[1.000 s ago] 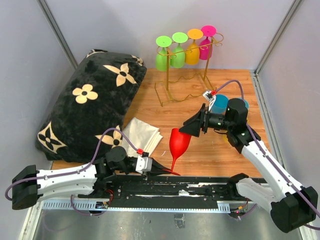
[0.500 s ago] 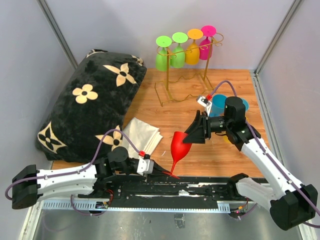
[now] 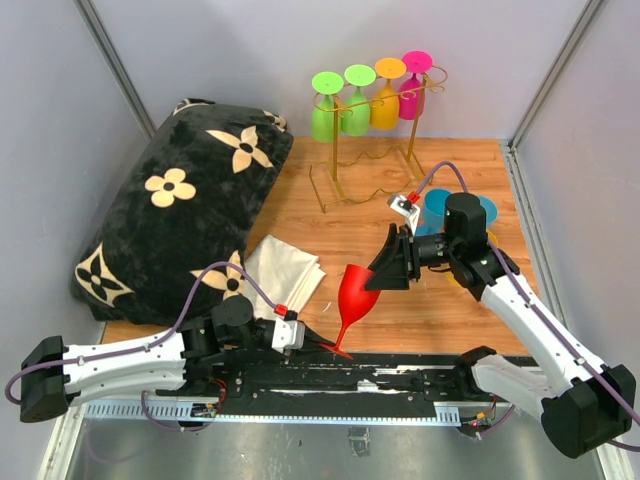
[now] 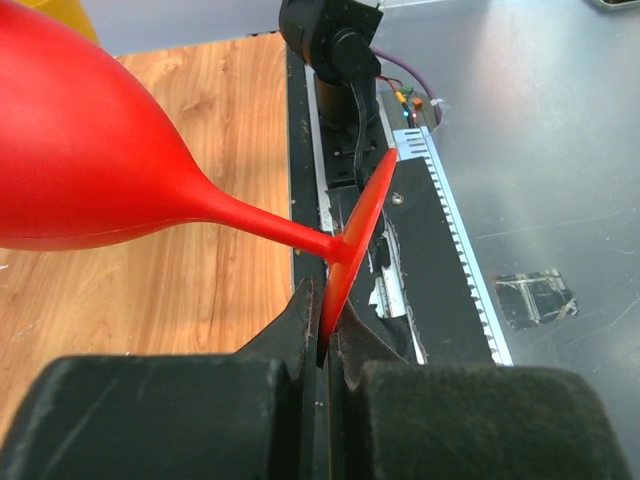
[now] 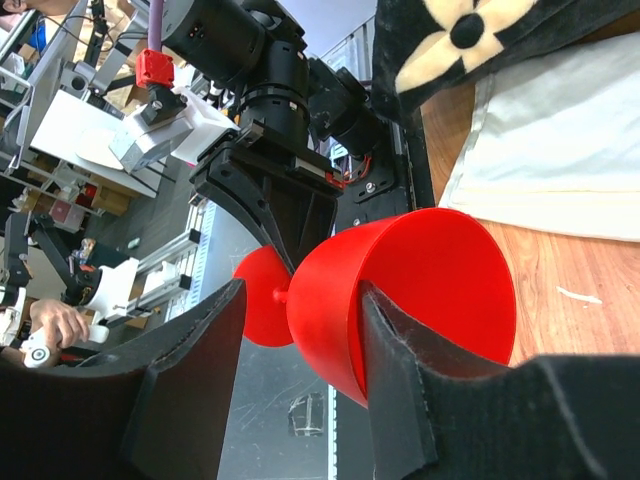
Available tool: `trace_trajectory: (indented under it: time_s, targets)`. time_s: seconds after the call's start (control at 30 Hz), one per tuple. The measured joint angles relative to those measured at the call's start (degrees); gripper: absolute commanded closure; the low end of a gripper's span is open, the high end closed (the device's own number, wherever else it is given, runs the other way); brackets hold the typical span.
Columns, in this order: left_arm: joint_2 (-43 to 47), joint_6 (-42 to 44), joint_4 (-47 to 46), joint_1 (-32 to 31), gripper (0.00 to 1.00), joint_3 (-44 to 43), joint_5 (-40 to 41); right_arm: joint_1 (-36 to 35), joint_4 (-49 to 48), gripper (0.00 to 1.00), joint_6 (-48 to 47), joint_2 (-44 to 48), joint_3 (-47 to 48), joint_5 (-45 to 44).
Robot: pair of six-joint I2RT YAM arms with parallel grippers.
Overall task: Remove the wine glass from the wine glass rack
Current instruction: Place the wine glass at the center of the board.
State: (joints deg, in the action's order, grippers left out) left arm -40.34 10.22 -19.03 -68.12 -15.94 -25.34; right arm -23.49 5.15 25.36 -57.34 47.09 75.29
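Left wrist view: red wine glass [image 4: 90, 150] bowl cut off by left and top edges. Foot's lower rim hidden between left gripper [image 4: 322, 335] fingers; gripper body blurred along bottom. Yellow object [image 4: 45, 8] upper left corner, mostly cut off, unidentifiable. Right wrist view: right gripper [image 5: 302, 295] fingers blurred, cut off at bottom; stem mostly hidden behind bowl; finger-to-bowl contact not tellable. Pillow [image 5: 470, 40] cut off at top, cloth [image 5: 560, 140] at right edge. Top view: blue cups [image 3: 437, 205] partly hidden behind right arm [image 3: 520, 310].
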Motion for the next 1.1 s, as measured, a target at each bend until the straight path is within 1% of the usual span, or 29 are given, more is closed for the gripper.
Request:
trace_trajectory:
  time_s: [0.17, 0.23, 0.33, 0.4, 0.5, 0.53, 0.73, 0.8, 0.83, 0.97, 1.0, 1.1]
  targets:
    - [0.0, 0.5, 0.7, 0.0, 0.99, -0.1, 0.3, -0.1, 0.0, 0.73, -0.7, 0.1, 0.2, -0.4]
    - [0.0, 0.8, 1.3, 0.0, 0.99, -0.2, 0.3, -0.3, 0.1, 0.77, -1.1, 0.1, 0.2, -0.7]
    - [0.1, 1.2, 1.7, 0.0, 1.00, -0.3, 0.4, -0.6, 0.1, 0.79, -1.2, 0.1, 0.3, -1.3]
    - [0.1, 1.2, 2.0, -0.1, 0.99, -0.3, 0.7, -0.7, 0.1, 0.83, -1.3, 0.1, 0.3, -1.7]
    - [0.2, 1.3, 2.5, -0.3, 0.99, -0.5, 1.0, -0.8, 0.1, 0.97, -1.3, 0.1, 0.3, -2.0]
    - [0.2, 1.3, 2.7, -0.3, 0.99, -0.5, 1.2, -0.9, 0.1, 0.99, -1.1, 0.1, 0.3, -2.0]
    - [0.3, 2.1, 4.0, -0.3, 0.98, -0.7, 2.8, -0.9, 1.0, 0.99, -0.8, 0.1, 1.1, -1.7]
    - [0.3, 2.2, 4.8, -0.3, 0.93, -1.1, 2.8, -0.9, 1.5, 0.99, -1.1, 0.5, 1.1, -2.0]
    - [0.3, 2.3, 5.1, -0.3, 0.86, -1.2, 2.8, -0.9, 1.7, 0.99, -1.3, 0.7, 1.1, -2.2]
    - [0.4, 1.5, 6.7, -0.2, 0.53, -1.7, 4.8, -1.2, 2.6, 0.99, -1.8, 2.7, 1.2, -2.3]
    - [0.3, 1.2, 7.2, 0.0, 0.51, -1.7, 5.6, -1.6, 2.9, 0.99, -2.0, 3.3, 1.2, -2.3]
    - [0.3, -0.1, 6.7, 0.4, 0.50, -1.7, 7.1, -2.4, 3.6, 0.99, -3.4, 4.8, 1.2, -3.2]
